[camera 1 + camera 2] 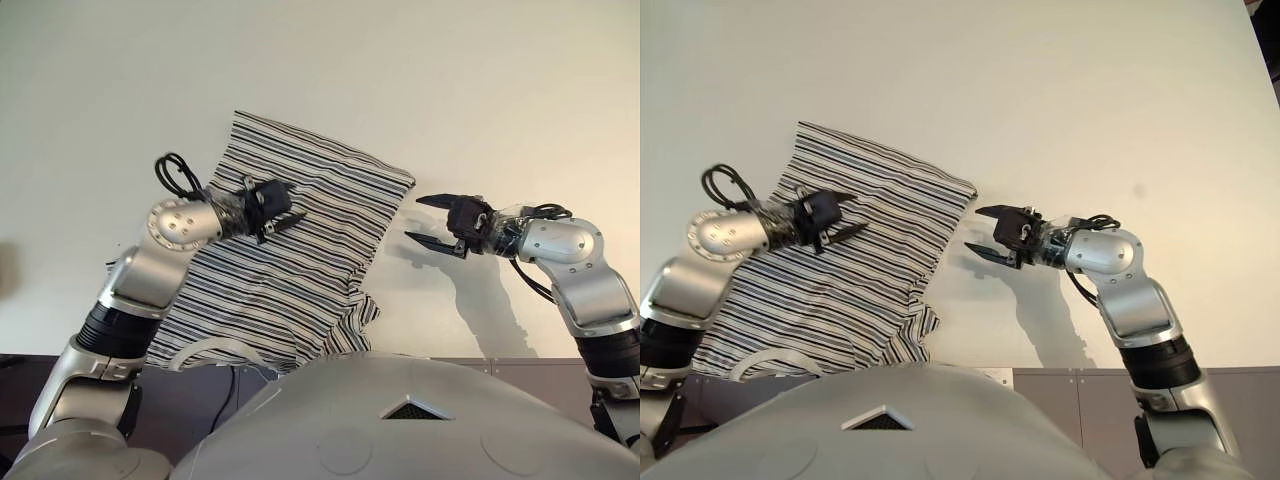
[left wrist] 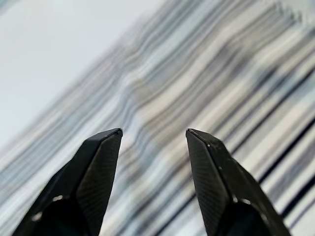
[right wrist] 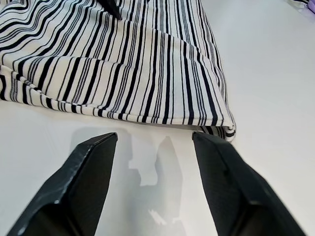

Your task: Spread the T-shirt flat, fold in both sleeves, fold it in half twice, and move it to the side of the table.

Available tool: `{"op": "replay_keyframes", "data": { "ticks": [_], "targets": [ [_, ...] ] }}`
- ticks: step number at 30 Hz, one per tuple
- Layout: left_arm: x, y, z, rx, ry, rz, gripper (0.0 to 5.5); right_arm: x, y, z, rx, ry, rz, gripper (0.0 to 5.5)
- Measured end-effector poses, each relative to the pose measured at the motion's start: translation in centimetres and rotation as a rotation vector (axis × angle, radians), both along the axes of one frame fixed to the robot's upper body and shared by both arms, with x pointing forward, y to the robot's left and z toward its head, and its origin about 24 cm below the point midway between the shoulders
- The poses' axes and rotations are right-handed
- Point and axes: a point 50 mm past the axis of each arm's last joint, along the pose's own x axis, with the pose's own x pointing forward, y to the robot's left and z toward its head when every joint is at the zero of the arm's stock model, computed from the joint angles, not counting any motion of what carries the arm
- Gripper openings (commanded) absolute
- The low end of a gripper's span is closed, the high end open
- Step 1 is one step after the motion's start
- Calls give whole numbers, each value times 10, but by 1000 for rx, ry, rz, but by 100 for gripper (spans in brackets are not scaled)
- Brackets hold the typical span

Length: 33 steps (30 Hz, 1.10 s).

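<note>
Fingers of the left gripper (image 1: 293, 217) are held spread over the middle of the striped T-shirt (image 1: 300, 285), which is laid rumpled on the white surface (image 1: 480, 100); fingers of the right gripper (image 1: 413, 219) are spread too, just beside its right edge.

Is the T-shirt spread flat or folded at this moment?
Spread out but rumpled, not yet folded: the T-shirt has its right edge facing the right gripper, and its near corner is bunched.
</note>
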Motion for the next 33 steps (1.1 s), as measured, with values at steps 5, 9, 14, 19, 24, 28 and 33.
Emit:
{"op": "replay_keyframes", "data": {
  "ticks": [5,9,14,19,24,28,33],
  "targets": [
    [-10,-6,-3,-1,-7,-64,240,48,25,-24,-60,-140,-102,282],
    [-15,-7,-5,-8,9,-126,240,85,40,-25,-15,-192,-204,282],
    [-5,-9,-7,-29,-13,-102,240,123,41,34,483,-251,-499,282],
    [0,-13,-11,-57,-53,-6,240,107,-4,52,652,-216,-719,282],
    [16,-14,0,-129,-87,150,240,47,65,-22,155,-22,-203,282],
    [65,-6,54,-205,-282,239,240,37,61,-32,16,-67,-155,282],
    [83,13,-7,233,-259,176,240,41,53,-27,-45,-102,-132,282]
  ]
}}
